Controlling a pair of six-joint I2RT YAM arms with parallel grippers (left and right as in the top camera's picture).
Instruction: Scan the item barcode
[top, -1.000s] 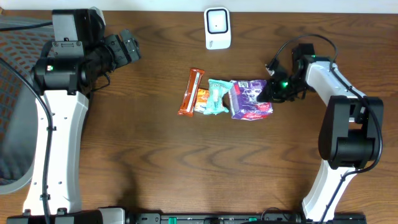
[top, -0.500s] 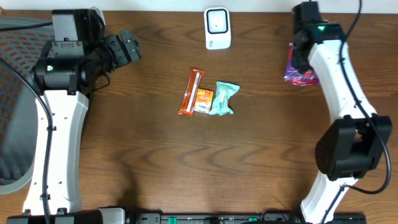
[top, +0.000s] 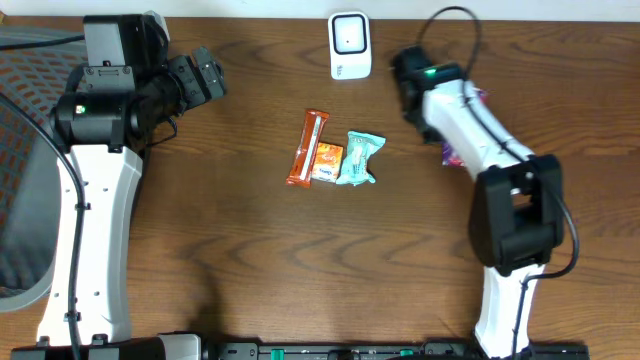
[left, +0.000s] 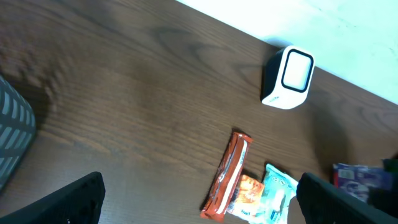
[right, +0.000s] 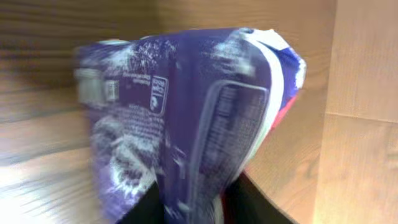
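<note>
Purple packet (right: 186, 118), now swung farther right of the 12 o'clock scanner (top: 350, 45), sits between right gripper (right: 193, 208) fingers, clamping unclear; left gripper (top: 210, 75) spread; scan imminent.

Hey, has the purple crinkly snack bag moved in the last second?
Yes. The purple crinkly snack bag shifted rightward, farther from the white boxy scanner, partly under the right arm.

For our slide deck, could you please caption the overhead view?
Right arm, partly hiding a purple bag, extends beside the white scanner; three snack packets lie mid-table.
</note>
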